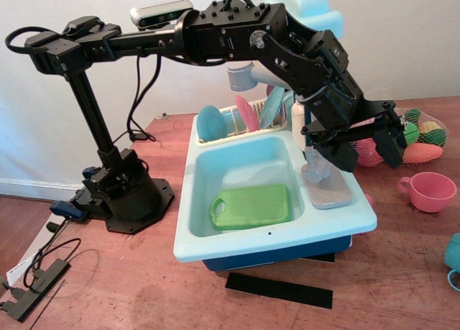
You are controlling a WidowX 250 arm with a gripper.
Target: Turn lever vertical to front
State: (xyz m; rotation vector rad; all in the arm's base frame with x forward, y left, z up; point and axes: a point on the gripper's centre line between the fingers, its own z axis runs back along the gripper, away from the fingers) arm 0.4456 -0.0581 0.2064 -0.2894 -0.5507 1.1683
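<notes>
The toy faucet's round grey base (315,173) stands on the right rim of the light-blue toy sink (188,222). A light-grey lever (331,194) stands up from the base, and a flat grey plate toward the front right lies low on the rim. The tall grey spout (244,75) rises behind the arm. My black gripper (368,152) hangs just above and to the right of the base, with its two fingers (345,157) spread apart and nothing between them. The nearer finger is close to the base; I cannot tell if it touches.
A green cutting board (251,205) lies in the basin. Plates stand in the rack (241,118) behind it. A mesh bag of toy food (420,139), a pink cup (431,191) and a teal cup (453,254) are at the right. The arm's base (126,197) is at the left, and a black strip (279,289) lies in front.
</notes>
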